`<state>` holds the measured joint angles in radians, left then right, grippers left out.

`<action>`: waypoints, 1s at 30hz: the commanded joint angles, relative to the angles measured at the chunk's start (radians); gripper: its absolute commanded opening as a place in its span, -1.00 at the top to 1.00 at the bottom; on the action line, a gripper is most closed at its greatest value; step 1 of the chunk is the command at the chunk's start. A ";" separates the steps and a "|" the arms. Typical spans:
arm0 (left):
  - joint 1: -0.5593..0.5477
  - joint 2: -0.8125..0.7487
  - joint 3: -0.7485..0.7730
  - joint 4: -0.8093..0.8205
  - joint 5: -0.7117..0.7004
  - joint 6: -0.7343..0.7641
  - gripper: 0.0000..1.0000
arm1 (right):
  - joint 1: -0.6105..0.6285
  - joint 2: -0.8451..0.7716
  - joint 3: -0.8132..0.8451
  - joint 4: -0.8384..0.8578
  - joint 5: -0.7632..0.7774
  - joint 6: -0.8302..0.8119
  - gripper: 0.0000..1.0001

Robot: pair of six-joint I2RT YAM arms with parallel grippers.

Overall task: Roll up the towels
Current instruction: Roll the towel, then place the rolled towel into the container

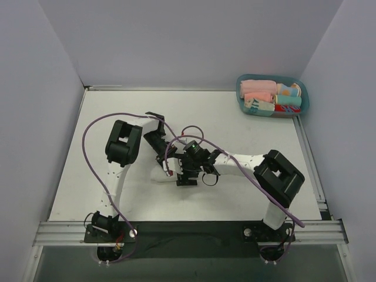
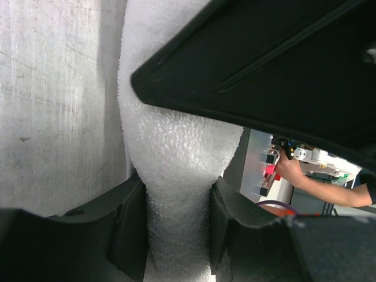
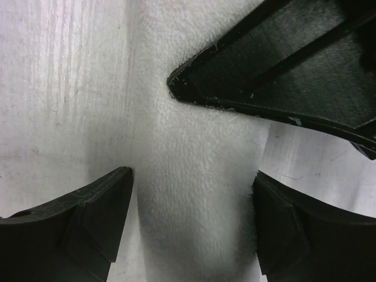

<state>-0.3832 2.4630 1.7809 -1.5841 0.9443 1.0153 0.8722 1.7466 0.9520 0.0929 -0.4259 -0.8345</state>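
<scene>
One white towel point(image 1: 157, 174) lies rolled up mid-table, mostly hidden under both grippers. In the left wrist view the towel point(image 2: 176, 135) runs upward as a tight roll. My left gripper point(image 2: 176, 220) is shut on it and squeezes it narrow between the pads. The right wrist view shows the towel point(image 3: 194, 153) roll at its full width. My right gripper point(image 3: 194, 220) is still wide open and closing on it, one finger on each side. In the top view the left gripper point(image 1: 163, 158) and right gripper point(image 1: 185, 177) meet over the roll.
A teal basket point(image 1: 240, 94) at the far right corner holds several rolled coloured towels. Purple cables loop over both arms. White walls enclose the table point(image 1: 106, 117) on three sides. A black finger point(image 3: 282, 64) of the other gripper crosses each wrist view.
</scene>
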 commanded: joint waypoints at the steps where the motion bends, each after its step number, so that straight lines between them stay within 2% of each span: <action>1: -0.002 0.077 -0.020 0.009 -0.127 0.124 0.39 | 0.005 0.028 0.021 -0.008 -0.037 -0.078 -0.45; 5: 0.007 0.082 -0.014 0.004 -0.125 0.132 0.32 | 0.013 0.077 0.039 -0.053 -0.051 -0.124 -0.17; 6: 0.010 0.082 -0.011 0.003 -0.124 0.134 0.25 | 0.013 0.088 0.054 -0.085 -0.059 -0.120 -0.11; 7: 0.013 0.080 -0.008 0.003 -0.113 0.131 0.11 | 0.011 0.108 0.066 -0.096 -0.059 -0.124 0.07; 9: 0.032 0.067 0.005 0.003 -0.099 0.121 -0.03 | 0.017 0.117 0.094 -0.156 -0.057 -0.117 0.25; 10: 0.040 0.056 0.005 0.016 -0.082 0.105 -0.26 | 0.014 0.119 0.102 -0.171 -0.069 -0.100 0.58; 13: 0.085 -0.019 -0.003 0.067 -0.062 0.054 -0.48 | 0.004 0.125 0.151 -0.260 -0.085 -0.057 1.00; 16: 0.159 -0.134 -0.034 0.177 -0.045 -0.046 -0.56 | -0.028 0.120 0.192 -0.327 -0.108 0.046 1.00; 17: 0.180 -0.194 -0.044 0.208 -0.039 -0.076 -0.64 | -0.041 0.120 0.205 -0.340 -0.122 0.090 1.00; 21: 0.294 -0.334 -0.075 0.358 -0.047 -0.263 -0.75 | -0.128 0.137 0.301 -0.418 -0.189 0.396 1.00; 25: 0.320 -0.452 -0.093 0.487 -0.093 -0.362 -0.80 | -0.237 0.122 0.366 -0.440 -0.257 0.547 1.00; 26: 0.319 -0.487 -0.097 0.504 -0.104 -0.374 -0.95 | -0.278 0.114 0.373 -0.443 -0.269 0.572 1.00; 30: 0.302 -0.550 -0.112 0.564 -0.136 -0.478 -0.95 | -0.377 0.079 0.425 -0.455 -0.350 0.667 1.00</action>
<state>-0.0513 1.9732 1.6859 -1.1206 0.8364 0.6487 0.5453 1.8828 1.3174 -0.3065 -0.6647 -0.3099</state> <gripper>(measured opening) 0.972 0.319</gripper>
